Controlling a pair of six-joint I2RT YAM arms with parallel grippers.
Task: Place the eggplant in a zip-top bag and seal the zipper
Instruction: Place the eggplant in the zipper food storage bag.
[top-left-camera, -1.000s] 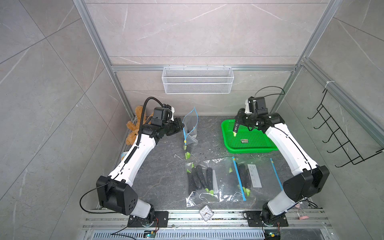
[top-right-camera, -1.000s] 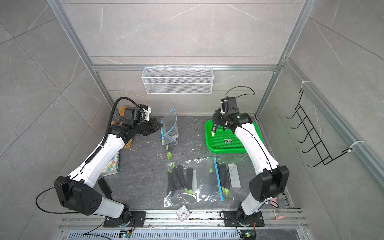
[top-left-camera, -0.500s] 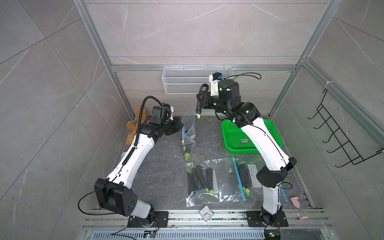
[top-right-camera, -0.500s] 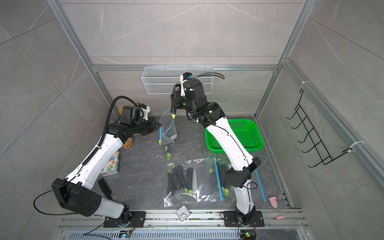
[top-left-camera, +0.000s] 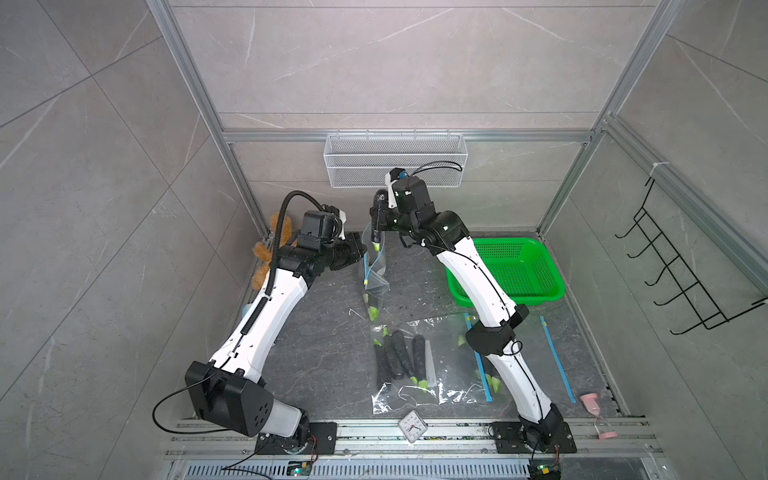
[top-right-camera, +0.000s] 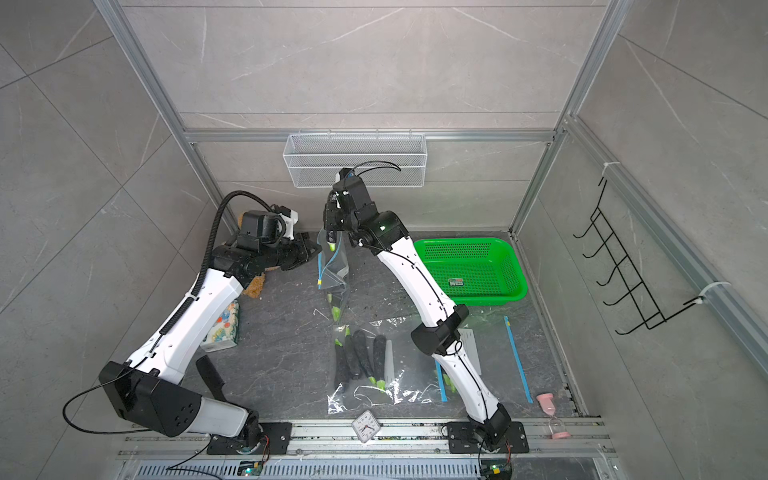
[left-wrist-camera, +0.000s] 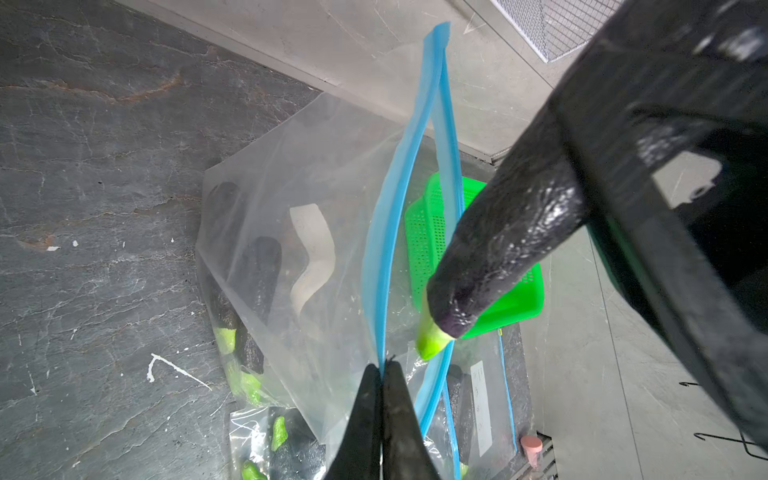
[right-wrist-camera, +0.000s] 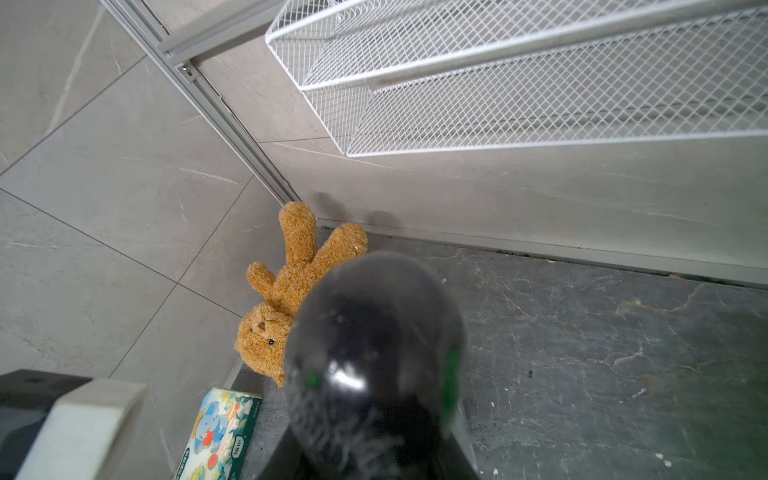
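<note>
Dangling glossy eggplant (left-wrist-camera: 507, 245), clear bag (left-wrist-camera: 316, 166) — blue zipper (left-wrist-camera: 376, 270)

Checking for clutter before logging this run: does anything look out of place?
Yes: a teddy bear lies sprawled in a back corner, unrelated to the bagging, and white flecks litter the dark tabletop.

slate top (top-left-camera: 324, 332) | grn basket (top-left-camera: 519, 270), filled bags (top-left-camera: 399, 357), teddy (right-wrist-camera: 286, 291), tissue box (top-right-camera: 222, 328)
</note>
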